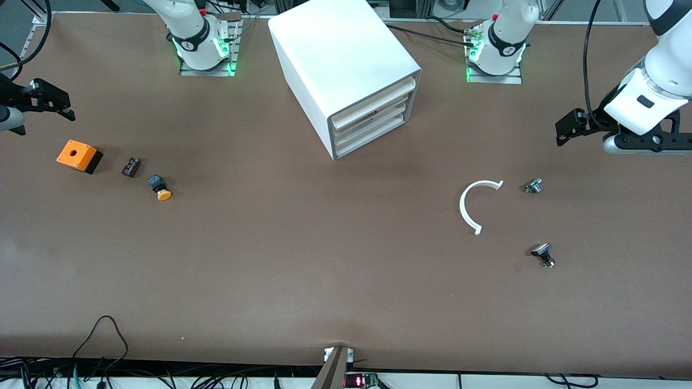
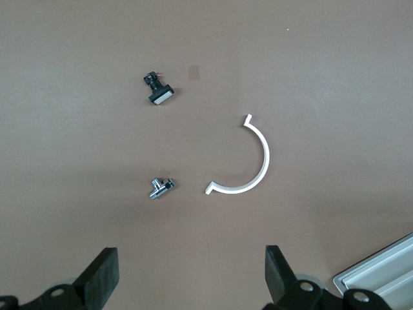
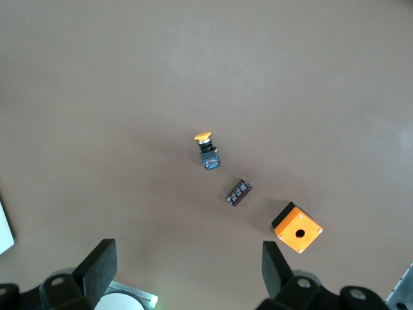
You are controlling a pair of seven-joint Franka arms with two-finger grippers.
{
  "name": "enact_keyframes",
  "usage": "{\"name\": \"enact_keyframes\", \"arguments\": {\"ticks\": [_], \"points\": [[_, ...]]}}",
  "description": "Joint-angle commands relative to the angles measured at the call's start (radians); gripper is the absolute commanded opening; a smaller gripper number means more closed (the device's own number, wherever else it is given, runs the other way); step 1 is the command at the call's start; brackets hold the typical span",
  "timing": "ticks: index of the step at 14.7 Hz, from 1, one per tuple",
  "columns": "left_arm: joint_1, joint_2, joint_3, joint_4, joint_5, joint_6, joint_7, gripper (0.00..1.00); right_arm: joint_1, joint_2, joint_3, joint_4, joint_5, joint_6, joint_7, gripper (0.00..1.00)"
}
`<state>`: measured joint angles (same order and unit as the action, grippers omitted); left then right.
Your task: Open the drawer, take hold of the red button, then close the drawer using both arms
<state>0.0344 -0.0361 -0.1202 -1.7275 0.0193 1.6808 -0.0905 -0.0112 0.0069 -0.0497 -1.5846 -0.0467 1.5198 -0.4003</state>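
Left gripper (image 1: 565,129) and right gripper (image 1: 57,102) hover, jaws open.

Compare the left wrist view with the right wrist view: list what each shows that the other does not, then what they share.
Only the left wrist view: a white curved strip, a small chrome part, a small black part with a pale face, and a corner of the white cabinet.

Only the right wrist view: the orange-capped button, a small dark block and the orange box with a hole.

Both: brown tabletop, and each arm's own gripper, left gripper and right gripper, jaws open and empty. Neither shows a red-capped button.
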Motion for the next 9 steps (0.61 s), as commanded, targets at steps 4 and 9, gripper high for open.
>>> {"name": "enact_keyframes", "arguments": {"ticks": [4, 9], "points": [[0.007, 0.039, 0.001, 0.072, 0.010, -0.022, 0.055, 1.00, -0.006, -0.013, 0.007, -0.015, 0.008, -0.001, 0.028, 1.00], [0.010, 0.042, 0.001, 0.077, 0.008, -0.049, 0.057, 1.00, -0.006, -0.013, 0.002, -0.015, 0.013, -0.004, 0.028, 1.00]]}}
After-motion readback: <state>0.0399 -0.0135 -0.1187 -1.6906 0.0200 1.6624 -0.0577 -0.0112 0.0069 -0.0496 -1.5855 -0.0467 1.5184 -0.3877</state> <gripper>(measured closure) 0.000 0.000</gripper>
